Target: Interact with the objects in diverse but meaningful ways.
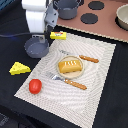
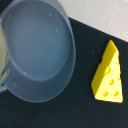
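One saucepan (image 1: 36, 48) off mat edge | cheese wedge (image 2: 109, 75) near (apart) | hand state unclear

Arm (image 1: 37, 15) enters from upper left of the exterior frame; white housing, bulky wrist section pointing downward. Gripper (image 1: 38, 39) sits below the wrist in the upper-left quadrant; fingers hidden, opening state not discernible. No fingers visible in the wrist view either.

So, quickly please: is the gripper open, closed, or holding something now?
Gripper: cannot be told. It hangs over the saucepan, and its fingers are hidden in both views.
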